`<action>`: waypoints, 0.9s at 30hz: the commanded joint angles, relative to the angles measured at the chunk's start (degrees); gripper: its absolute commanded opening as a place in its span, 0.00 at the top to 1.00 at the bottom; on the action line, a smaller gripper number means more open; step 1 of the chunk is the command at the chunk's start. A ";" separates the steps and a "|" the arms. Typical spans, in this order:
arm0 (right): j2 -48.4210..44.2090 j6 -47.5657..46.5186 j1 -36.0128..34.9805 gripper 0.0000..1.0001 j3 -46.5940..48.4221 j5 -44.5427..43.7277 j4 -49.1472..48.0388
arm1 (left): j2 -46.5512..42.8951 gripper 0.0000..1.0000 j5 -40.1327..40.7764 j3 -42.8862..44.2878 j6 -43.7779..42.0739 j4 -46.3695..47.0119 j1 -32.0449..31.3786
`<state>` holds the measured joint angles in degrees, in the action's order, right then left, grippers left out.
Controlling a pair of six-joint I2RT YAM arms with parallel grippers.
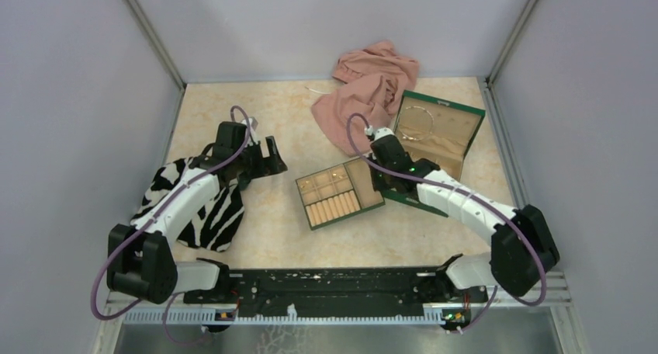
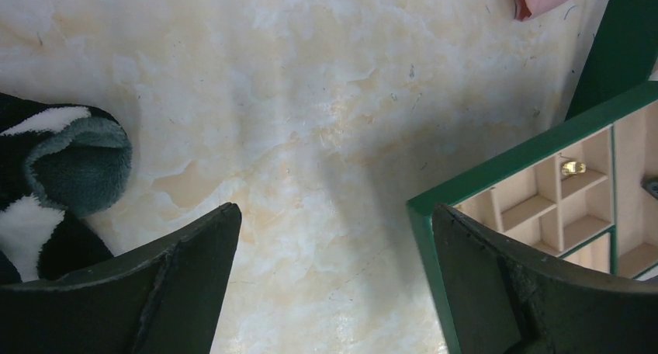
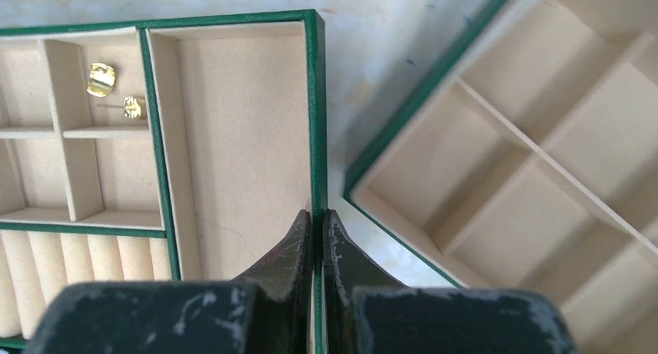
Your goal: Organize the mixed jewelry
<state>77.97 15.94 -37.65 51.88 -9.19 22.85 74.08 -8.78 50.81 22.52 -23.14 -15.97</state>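
A thin silvery chain necklace [image 1: 419,123] lies in a loop on the inside of the open lid of the green compartment box [image 1: 439,129]. Two small gold pieces [image 3: 102,79] sit in a back compartment of the green-edged slotted tray [image 3: 233,20]; one also shows in the left wrist view [image 2: 573,167]. My right gripper [image 3: 316,214] is shut on the tray's right wall [image 3: 313,113], one finger inside the long compartment and one outside. My left gripper [image 2: 334,214] is open and empty above bare table, just left of the tray's corner [image 2: 496,171].
The tray [image 1: 339,192] is held up over mid-table, the box base [image 3: 543,175] right beside it. A zebra-patterned cloth [image 1: 194,203] lies under the left arm, its edge close to the left finger [image 2: 54,160]. A pink cloth [image 1: 368,90] lies at the back.
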 commanded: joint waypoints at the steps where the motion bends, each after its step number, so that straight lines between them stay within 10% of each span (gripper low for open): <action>1: -8.91 4.56 4.73 1.00 2.65 -1.51 6.24 | -0.42 0.01 0.48 2.55 -1.17 0.87 0.15; 27: -30.40 10.18 27.79 1.00 -10.42 -14.73 12.99 | 2.79 0.01 -2.20 2.13 -1.35 3.62 0.15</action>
<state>49.30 25.65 -11.07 42.33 -22.63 42.13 76.25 -10.52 51.62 22.15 -21.26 -15.97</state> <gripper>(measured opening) 0.017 0.987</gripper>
